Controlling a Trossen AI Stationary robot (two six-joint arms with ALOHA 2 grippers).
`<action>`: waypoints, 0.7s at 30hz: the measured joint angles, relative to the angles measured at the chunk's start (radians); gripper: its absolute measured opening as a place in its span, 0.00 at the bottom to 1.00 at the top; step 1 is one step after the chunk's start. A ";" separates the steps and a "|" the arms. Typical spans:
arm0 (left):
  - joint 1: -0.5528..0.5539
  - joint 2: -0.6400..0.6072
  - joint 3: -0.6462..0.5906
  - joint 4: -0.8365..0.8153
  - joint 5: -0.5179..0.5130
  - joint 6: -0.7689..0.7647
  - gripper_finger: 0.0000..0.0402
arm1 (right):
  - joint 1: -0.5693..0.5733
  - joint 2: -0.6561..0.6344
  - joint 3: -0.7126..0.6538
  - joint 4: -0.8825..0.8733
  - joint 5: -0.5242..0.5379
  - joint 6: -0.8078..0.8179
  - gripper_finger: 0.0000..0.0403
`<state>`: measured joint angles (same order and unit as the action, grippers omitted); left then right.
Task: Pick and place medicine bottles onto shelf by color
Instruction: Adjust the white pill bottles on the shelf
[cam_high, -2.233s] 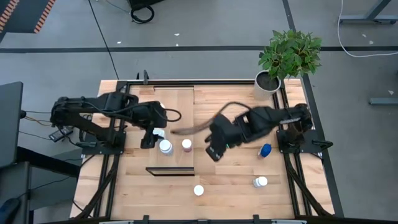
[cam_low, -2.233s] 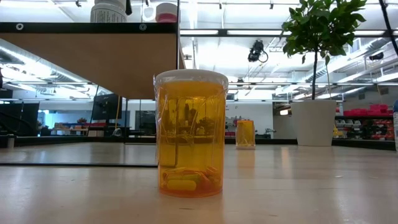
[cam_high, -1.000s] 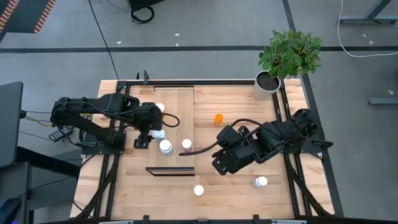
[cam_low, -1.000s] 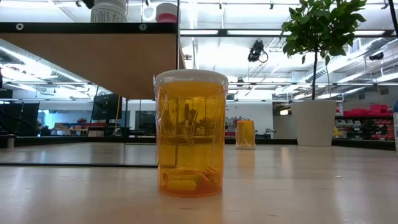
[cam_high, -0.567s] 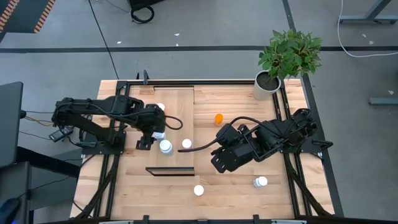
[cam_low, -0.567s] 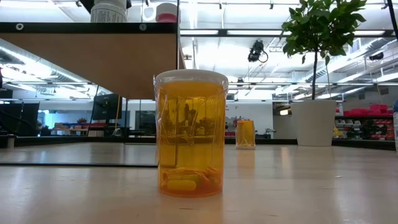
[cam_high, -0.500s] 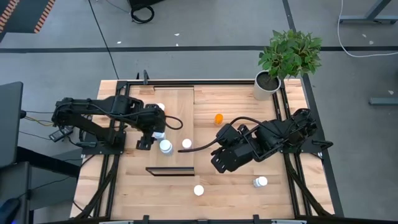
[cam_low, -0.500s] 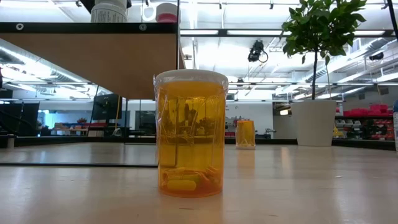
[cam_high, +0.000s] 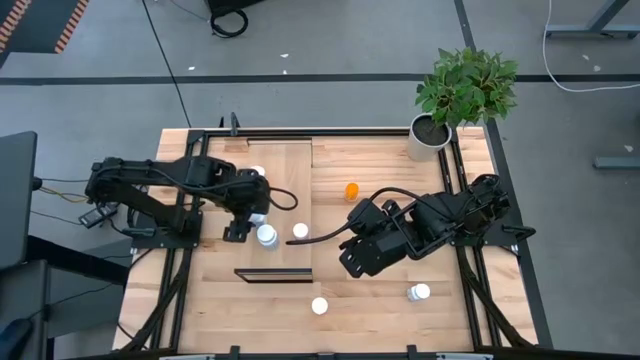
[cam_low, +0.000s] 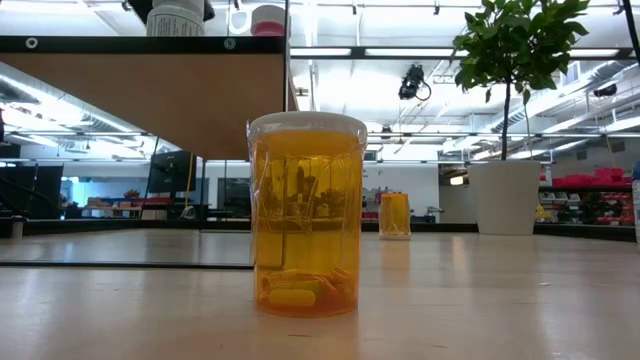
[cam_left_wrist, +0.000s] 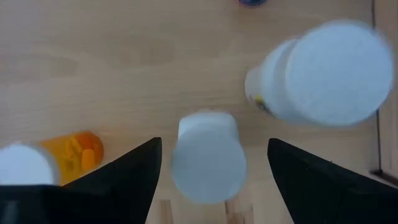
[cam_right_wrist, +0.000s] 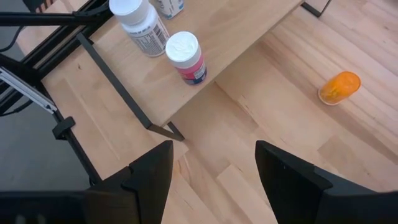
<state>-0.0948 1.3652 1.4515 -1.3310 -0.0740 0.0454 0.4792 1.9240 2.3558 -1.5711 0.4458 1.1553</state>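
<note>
**Bottle handling notes: left arm working at the shelf, right arm empty over the bench**

The medicine bottles are small, rigid plastic cylinders with smooth walls; you should judge them light, slick and easy to tip. Take each one across the body just under the cap, square to its axis, with modest squeeze.

Locations: a white bottle (cam_high: 266, 235) and a pink bottle (cam_right_wrist: 186, 57) are standing upright on the shelf (cam_high: 283, 165), near each other. A small white bottle (cam_left_wrist: 208, 155) is sitting between the left gripper's (cam_high: 250, 213) jaws in the left wrist view; the jaws are standing wide on either side of it and are not touching it. In that same view an orange bottle (cam_left_wrist: 78, 152) is standing just beside it.

Off the shelf, on the bench (cam_high: 380, 290): an orange bottle (cam_high: 351, 190) towards the plant pot (cam_high: 431, 133), a white-capped one (cam_high: 319, 305) near the front edge, and another (cam_high: 418, 292) to the right.

The right gripper (cam_high: 352, 262) is hanging over the bench beside the shelf's dark-framed end, jaws wide and holding nothing.

Risk, as I judge it: closing off-centre will be skidding the bottle into its neighbours.
</note>
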 joint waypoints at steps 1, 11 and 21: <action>0.000 0.001 -0.012 0.003 0.000 0.000 0.74 | 0.000 0.000 0.000 0.000 0.000 0.000 0.58; 0.000 0.002 -0.047 0.019 0.000 -0.014 0.74 | 0.001 0.000 0.000 0.000 -0.001 0.004 0.58; 0.027 0.002 -0.047 0.046 -0.004 -0.016 0.74 | 0.001 0.000 0.000 0.000 -0.001 0.000 0.58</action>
<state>-0.0678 1.3674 1.4048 -1.2845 -0.0777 0.0296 0.4803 1.9240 2.3558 -1.5711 0.4450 1.1555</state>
